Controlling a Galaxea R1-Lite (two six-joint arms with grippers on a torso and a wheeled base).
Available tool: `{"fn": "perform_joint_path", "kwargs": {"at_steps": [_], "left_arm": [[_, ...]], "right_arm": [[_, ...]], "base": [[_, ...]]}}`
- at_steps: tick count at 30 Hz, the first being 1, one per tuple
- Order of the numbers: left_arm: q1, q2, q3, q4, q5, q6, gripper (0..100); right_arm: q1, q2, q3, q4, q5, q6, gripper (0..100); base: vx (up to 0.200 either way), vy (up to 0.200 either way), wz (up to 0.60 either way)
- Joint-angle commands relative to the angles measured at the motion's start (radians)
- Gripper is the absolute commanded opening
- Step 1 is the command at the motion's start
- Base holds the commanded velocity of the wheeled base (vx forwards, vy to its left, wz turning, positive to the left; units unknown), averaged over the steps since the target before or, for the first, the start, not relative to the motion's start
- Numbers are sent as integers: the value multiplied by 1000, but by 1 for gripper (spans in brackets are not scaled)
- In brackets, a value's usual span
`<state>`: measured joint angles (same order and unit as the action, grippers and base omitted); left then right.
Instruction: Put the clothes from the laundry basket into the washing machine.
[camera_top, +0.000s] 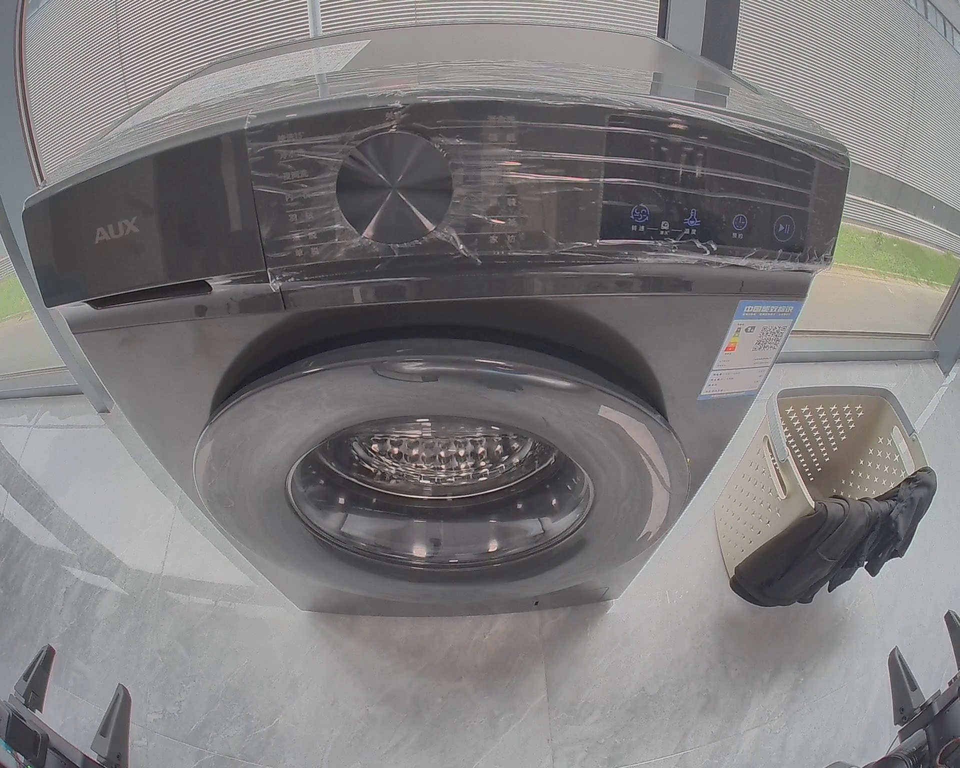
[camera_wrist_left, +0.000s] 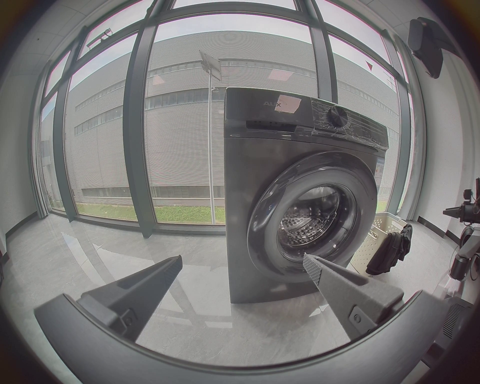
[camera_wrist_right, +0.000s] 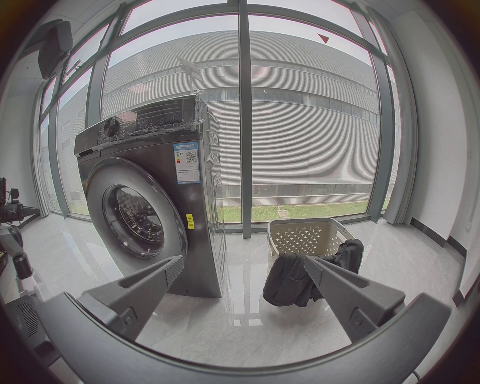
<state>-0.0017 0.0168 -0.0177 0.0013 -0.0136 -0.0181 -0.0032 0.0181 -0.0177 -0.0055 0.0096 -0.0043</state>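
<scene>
A grey front-loading washing machine (camera_top: 440, 300) stands straight ahead, its round glass door (camera_top: 440, 480) shut. To its right on the floor sits a beige perforated laundry basket (camera_top: 850, 440). Black clothes (camera_top: 830, 545) hang over the basket's front rim and down its outside. My left gripper (camera_top: 75, 695) is low at the near left, open and holding nothing, well short of the machine. My right gripper (camera_top: 930, 660) is low at the near right, open and holding nothing, a short way in front of the basket. The right wrist view shows the basket (camera_wrist_right: 305, 235) and clothes (camera_wrist_right: 287, 280) beyond the open fingers.
Glossy grey floor tiles (camera_top: 450, 680) spread in front of the machine and the basket. Tall windows (camera_wrist_right: 310, 125) with dark frames close off the room behind both. A white wall (camera_wrist_right: 440, 150) runs to the right of the basket.
</scene>
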Motion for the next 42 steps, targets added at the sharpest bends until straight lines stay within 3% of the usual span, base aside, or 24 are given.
{"fn": "perform_joint_path", "kwargs": {"at_steps": [1,38,42], "left_arm": [[0,-17,18,0,0,0,100],[0,-17,18,0,0,-3,100],[0,-17,18,0,0,-3,100]], "right_arm": [[0,-15,18,-1,0,0,100],[0,-15,18,-1,1,0,100],[0,-15,18,1,1,0,100]], "base": [[0,0,0],[-16,0,0],[0,200,0]]}}
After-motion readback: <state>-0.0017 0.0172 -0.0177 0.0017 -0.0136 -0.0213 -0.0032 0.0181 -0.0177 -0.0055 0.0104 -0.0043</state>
